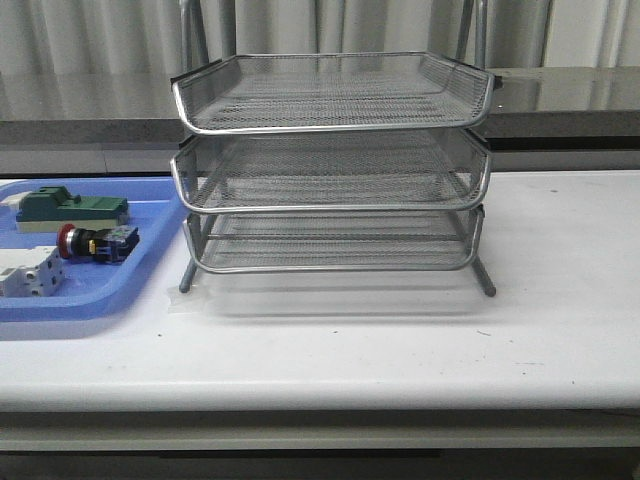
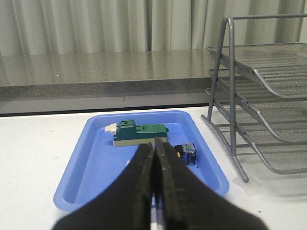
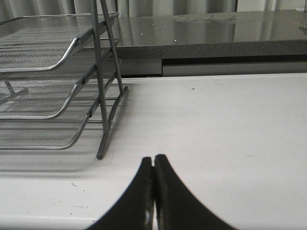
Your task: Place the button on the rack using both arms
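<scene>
Button point(image 1: 93, 242) lying on its side in blue tray point(image 1: 100, 300) at far left of white table point(image 1: 400, 340), red head turned toward table's left edge, black body and blue-and-yellow block trailing toward rack point(image 1: 335, 165). Flanked in same tray by green block point(image 1: 72, 208) just behind and white block point(image 1: 30, 272) just in front, near but apparently apart from both. Seen again in left wrist view, button point(image 2: 185, 152) partly hidden behind left gripper point(image 2: 154, 143), green block point(image 2: 140, 133) beyond it on tray point(image 2: 76, 191). Left gripper's black fingers pressed together tip to tip, nothing between them, hovering over near part of tray. Rack just right of tray at middle of table, three wire-mesh shelves stacked and stepped on metal frame, all three bare, front legs planted on tabletop. Rack's side frame point(image 2: 230, 96) visible beside tray in left wrist view. Right gripper point(image 3: 153, 160) likewise closed fully, fingers touching, holding nothing, poised above bare table point(image 3: 216, 124) to right of rack point(image 3: 103, 96), well apart from its nearest leg. Grey counter and pale curtain behind. Neither arm visible in front view.
</scene>
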You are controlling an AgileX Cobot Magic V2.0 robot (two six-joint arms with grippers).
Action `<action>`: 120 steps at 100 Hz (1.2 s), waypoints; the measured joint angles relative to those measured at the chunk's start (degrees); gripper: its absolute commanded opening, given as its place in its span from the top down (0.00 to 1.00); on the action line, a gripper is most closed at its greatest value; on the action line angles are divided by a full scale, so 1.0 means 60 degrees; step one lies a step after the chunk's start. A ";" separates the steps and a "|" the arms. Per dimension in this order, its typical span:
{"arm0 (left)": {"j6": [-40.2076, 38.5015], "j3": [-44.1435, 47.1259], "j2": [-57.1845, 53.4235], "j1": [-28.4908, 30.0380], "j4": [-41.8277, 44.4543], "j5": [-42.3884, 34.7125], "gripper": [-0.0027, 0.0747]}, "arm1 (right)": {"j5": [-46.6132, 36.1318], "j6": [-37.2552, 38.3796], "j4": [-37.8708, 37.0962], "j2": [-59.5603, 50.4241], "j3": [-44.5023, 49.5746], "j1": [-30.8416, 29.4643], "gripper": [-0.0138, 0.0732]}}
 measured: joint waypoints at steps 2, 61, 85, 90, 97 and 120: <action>0.0000 0.0000 0.0000 0.0000 0.0000 0.0000 0.99 | 0.0000 0.0000 0.0000 0.0000 0.0000 0.0000 0.91; 0.0000 0.0000 0.0000 0.0000 0.0000 0.0000 0.99 | 0.0000 0.0000 0.0000 0.0000 0.0000 0.0000 0.91; 0.0000 0.0000 0.0000 0.0000 0.0000 0.0000 0.99 | -0.0071 0.0000 0.0000 0.0000 0.0000 0.0000 0.91; 0.0000 0.0000 0.0000 0.0000 0.0000 0.0000 0.99 | -0.0223 0.0000 0.0000 0.0000 0.0000 0.0000 0.91; 0.0000 0.0000 0.0000 0.0000 0.0000 0.0000 0.99 | -0.0601 0.0000 0.0000 0.0000 0.0000 0.0000 0.91; 0.0000 0.0000 0.0000 0.0000 0.0000 0.0000 0.99 | -0.0394 0.0000 0.0253 0.0000 -0.0812 0.0000 0.91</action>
